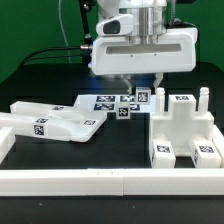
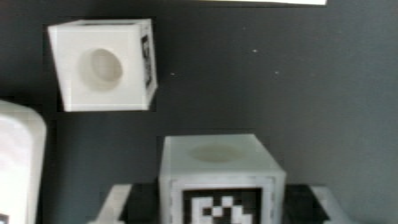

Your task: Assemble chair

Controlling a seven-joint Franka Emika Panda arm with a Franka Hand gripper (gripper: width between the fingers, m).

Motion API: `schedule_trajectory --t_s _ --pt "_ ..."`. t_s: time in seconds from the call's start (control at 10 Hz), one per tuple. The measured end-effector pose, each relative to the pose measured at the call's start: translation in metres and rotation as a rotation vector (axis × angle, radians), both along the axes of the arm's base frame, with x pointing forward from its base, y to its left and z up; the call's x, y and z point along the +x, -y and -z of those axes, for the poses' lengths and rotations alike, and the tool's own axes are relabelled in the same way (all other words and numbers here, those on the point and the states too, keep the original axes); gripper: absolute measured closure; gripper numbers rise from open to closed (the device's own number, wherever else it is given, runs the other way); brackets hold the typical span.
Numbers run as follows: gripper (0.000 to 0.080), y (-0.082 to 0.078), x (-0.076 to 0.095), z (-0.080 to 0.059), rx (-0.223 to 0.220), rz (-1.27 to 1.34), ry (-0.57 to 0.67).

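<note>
The gripper [image 1: 133, 88] is clenched, and 1 tagged white chair block [image 2: 217, 175] sits between its jaws, with a 2nd block [image 2: 103, 65] lying nearby, apart.

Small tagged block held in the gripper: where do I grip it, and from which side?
From straight above, the jaws are already closed on the tagged block across its two flat, parallel side faces. It sits squarely, and the holed block lies apart, leaving both sides free.
</note>
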State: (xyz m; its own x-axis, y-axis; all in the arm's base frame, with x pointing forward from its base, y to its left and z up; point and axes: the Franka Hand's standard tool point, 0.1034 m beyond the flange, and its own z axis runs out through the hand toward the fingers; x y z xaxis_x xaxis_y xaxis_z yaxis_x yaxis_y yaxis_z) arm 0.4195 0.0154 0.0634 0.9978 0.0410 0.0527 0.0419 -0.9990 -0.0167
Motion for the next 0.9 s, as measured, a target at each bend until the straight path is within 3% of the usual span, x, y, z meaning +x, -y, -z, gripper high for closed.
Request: schedule_trajectory --t_s 0.2,0.3,0.7,0.9 --pt "0.0517 0.037 -0.018 -0.003 -0.009 -0.024 -0.001" --pt "0.0517 0.047 -0.021 0.002 -0.019 -0.014 0.001" --pt "0.0517 0.043 -0.021 0.003 -0.017 -0.020 -0.003" --pt "0.0517 0.082 -0.038 0.016 -0.012 -0.039 -0.030"
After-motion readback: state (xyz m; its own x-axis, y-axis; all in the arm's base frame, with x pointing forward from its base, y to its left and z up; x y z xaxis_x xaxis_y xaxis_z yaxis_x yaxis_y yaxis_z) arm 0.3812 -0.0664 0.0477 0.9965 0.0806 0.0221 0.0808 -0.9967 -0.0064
